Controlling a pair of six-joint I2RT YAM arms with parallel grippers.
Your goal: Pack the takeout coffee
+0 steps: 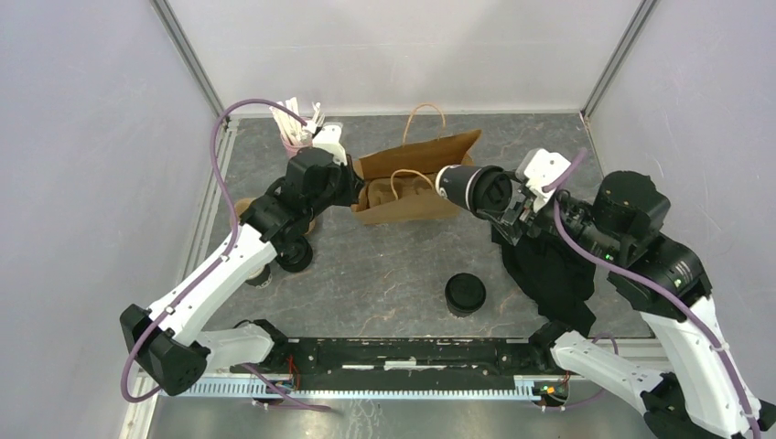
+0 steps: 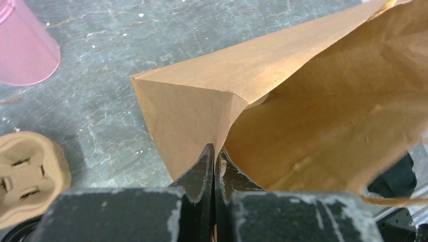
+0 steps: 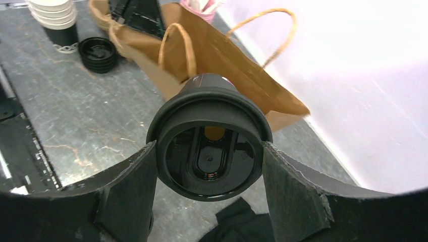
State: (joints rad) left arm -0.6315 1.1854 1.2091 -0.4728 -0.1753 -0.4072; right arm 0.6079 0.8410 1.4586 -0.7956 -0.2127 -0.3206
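While the left end effector (image 2: 214, 151) pinches the paper bag (image 2: 313, 101) edge, the right end effector (image 3: 209, 166) clamps a lidded coffee cup (image 1: 462, 189).
Cup held sideways above the counter (image 1: 384, 274), base toward the bag mouth.

Pale walls (image 1: 82, 137) on metal posts (image 1: 187, 50) close me in; my table (image 1: 384, 274) is grey veined stone, evenly lit.

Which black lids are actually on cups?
The lid held in the right end effector, capping the sideways dark cup, and the one on the cup standing at the front of the table; the other lids lie loose on the table.
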